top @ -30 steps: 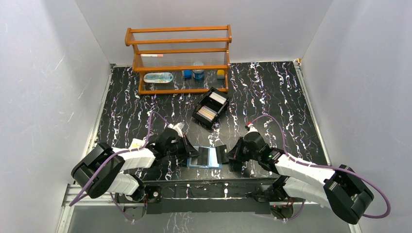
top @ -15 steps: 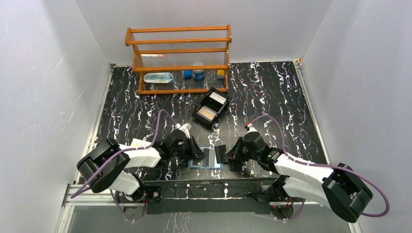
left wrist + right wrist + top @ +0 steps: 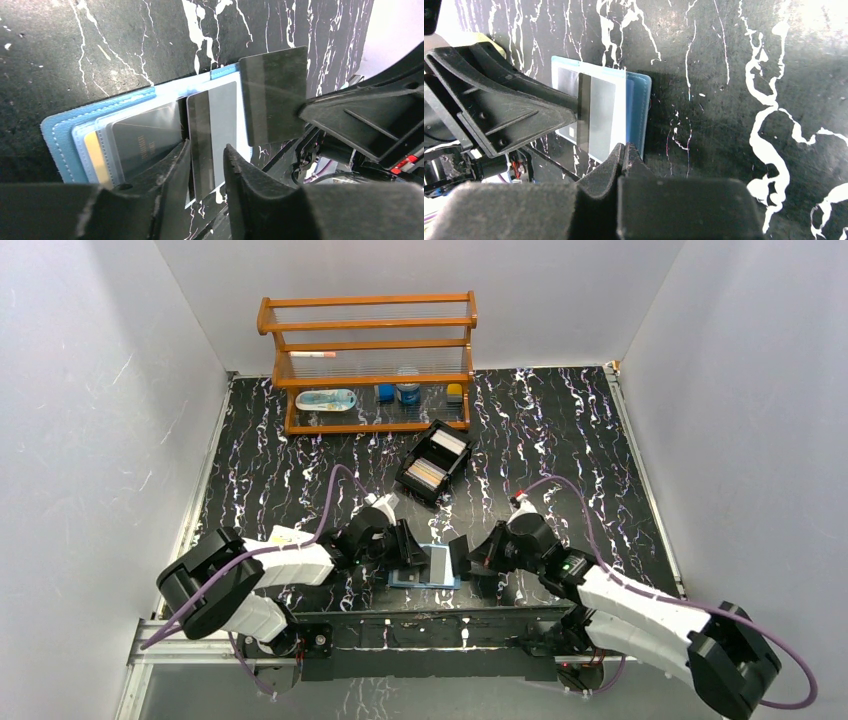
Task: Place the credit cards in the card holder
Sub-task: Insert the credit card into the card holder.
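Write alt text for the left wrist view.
A grey striped credit card lies on the open blue card holder, framed by the left gripper's slightly parted jaws, on a black marbled table. The right gripper grips a dark card's edge.

I can read no text anywhere. The dark card [image 3: 145,142] in the card holder [image 3: 60,135] carries a few faint printed lines, too blurred for me to make out.
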`<state>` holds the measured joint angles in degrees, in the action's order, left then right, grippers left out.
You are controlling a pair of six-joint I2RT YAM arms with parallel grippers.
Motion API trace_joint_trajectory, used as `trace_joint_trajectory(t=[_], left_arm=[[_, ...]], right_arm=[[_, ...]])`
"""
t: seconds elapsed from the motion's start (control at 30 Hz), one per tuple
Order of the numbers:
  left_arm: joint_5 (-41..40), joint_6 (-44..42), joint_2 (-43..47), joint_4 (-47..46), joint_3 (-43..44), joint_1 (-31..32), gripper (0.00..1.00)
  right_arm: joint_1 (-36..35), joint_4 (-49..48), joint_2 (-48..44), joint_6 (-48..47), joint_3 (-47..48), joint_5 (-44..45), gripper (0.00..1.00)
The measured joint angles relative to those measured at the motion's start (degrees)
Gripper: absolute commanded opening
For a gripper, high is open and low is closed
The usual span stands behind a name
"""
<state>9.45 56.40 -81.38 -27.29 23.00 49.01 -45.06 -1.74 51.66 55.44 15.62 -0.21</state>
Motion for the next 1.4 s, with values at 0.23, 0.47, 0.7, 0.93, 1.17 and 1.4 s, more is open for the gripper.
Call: trace_joint_trajectory(t=[0.23,0.47,0.7,0.93,1.17,1.4], left_arm=[[-1.6,-0.5,3.5,5.1,0.6,0.1,0.41],[-2.0,-1.0,4.1,7.7,1.6,0.1,0.43],[-1.1,-1.3,2.6,7.5,2.5,0.4,0.43],[0.0,-1.3,-0.6,6.4,4.7,2.1,0.42],[1.2,-0.2,-1.6,6.4,5.4,2.5,0.42],[0.7,0.3,-0.4,12.1,7.5,2.8,0.47]], right_arm=[[0.0,6.8,-9.8,0.0,0.0,0.5,0.00],[0.0,7.6,-9.6,0.3,0.0,0.1,0.00],[0.0,3.5,-4.8,1.8,-0.5,-1.8,0.00],[0.0,-0.1,-3.4,3.1,-2.9,-2.6,0.00],[0.0,-1.4,-3.4,3.8,-3.4,-2.8,0.00],[0.0,-1.2,-3.8,4.0,-3.4,-2.8,0.00]])
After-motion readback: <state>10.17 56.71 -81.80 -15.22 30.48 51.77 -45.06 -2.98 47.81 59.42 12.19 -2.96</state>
